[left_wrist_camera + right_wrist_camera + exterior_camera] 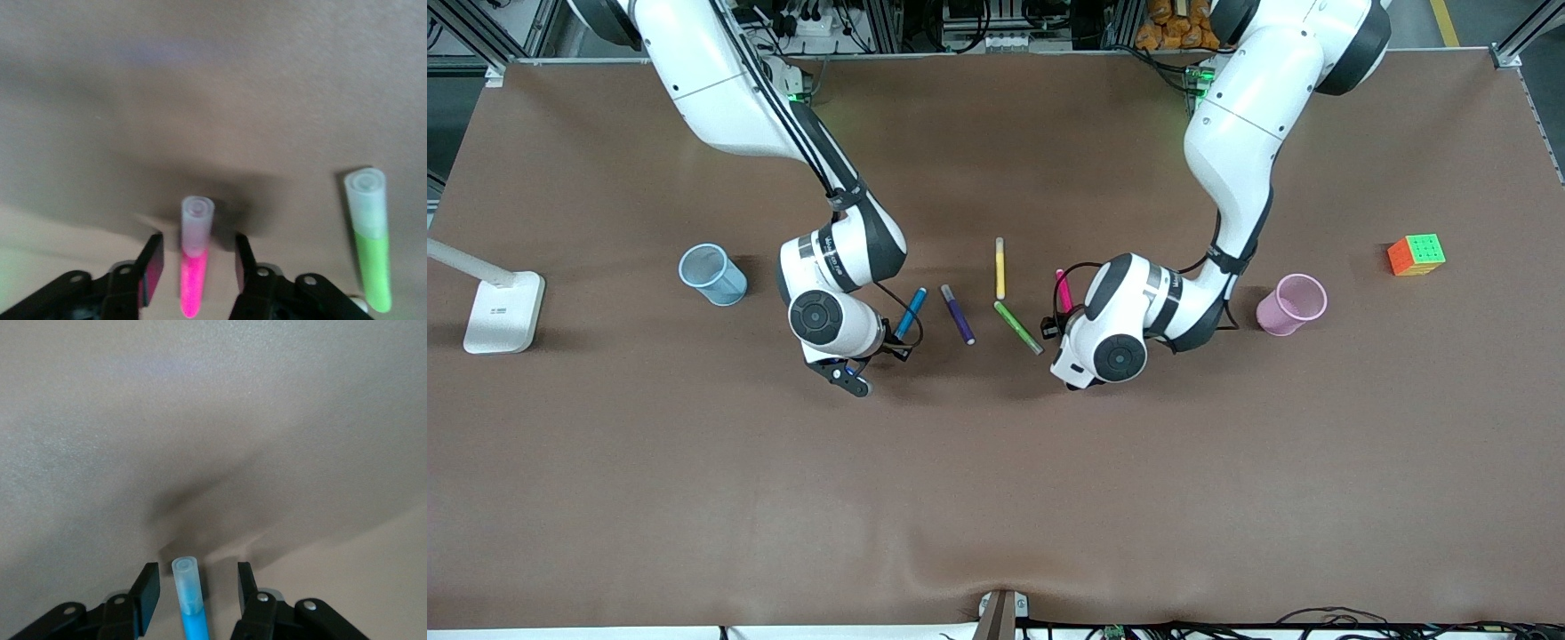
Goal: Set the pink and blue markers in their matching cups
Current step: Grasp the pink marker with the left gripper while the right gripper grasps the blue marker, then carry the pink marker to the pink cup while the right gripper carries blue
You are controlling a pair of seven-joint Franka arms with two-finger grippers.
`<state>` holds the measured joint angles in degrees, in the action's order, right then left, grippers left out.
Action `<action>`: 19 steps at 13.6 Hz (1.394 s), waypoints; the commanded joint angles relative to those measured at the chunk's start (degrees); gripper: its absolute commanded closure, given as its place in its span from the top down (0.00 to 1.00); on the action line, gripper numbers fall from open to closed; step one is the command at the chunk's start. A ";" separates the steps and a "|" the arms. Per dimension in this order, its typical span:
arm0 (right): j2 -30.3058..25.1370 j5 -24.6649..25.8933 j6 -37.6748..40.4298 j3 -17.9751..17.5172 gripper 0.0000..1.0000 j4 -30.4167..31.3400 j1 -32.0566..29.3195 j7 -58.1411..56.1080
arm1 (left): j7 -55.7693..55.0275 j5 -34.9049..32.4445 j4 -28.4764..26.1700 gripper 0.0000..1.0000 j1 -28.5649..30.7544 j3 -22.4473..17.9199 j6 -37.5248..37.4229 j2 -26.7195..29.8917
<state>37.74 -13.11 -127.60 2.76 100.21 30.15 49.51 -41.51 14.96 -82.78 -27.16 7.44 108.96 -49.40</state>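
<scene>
A: Markers status? Pink marker (193, 267) and blue marker (190, 600) lie on the counter (996, 498), uncupped.

B: Left gripper (193, 270) and right gripper (193, 593) straddle them, fingers parted (no contact yet). Both cups empty.

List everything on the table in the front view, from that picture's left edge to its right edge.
White lamp base → blue cup → blue marker → purple pen → yellow pen → green pen → pink marker → pink cup → puzzle cube.

Robotics lab, brown-covered table (996, 498), aluminium framing (1525, 36), cables and equipment along its edge
</scene>
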 commanded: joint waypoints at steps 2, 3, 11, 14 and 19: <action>0.58 -0.86 -1.33 0.41 0.46 0.08 0.97 0.76 | -0.41 1.39 0.25 0.00 -0.18 -0.32 0.90 -0.70; 0.67 -0.86 -1.34 0.41 0.45 0.08 0.97 0.76 | -0.50 1.39 0.25 0.00 -0.09 -0.32 0.90 -0.70; 1.11 -0.86 -1.86 0.41 0.08 -0.01 1.41 0.76 | 0.29 0.16 1.48 0.00 9.22 -0.67 -5.59 13.87; 1.02 -0.86 -1.78 0.41 0.00 -0.10 1.32 0.76 | 0.38 -5.18 1.48 0.00 11.42 -1.55 -8.85 18.27; -1.69 -0.78 -0.64 0.41 0.00 -0.54 0.53 -0.29 | 5.98 -21.10 1.57 0.00 11.86 -1.55 -9.20 22.76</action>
<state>38.15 -13.26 -129.00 3.01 99.83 30.80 49.50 -38.67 -2.24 -79.72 -15.49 5.76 99.98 -29.75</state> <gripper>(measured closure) 0.837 0.824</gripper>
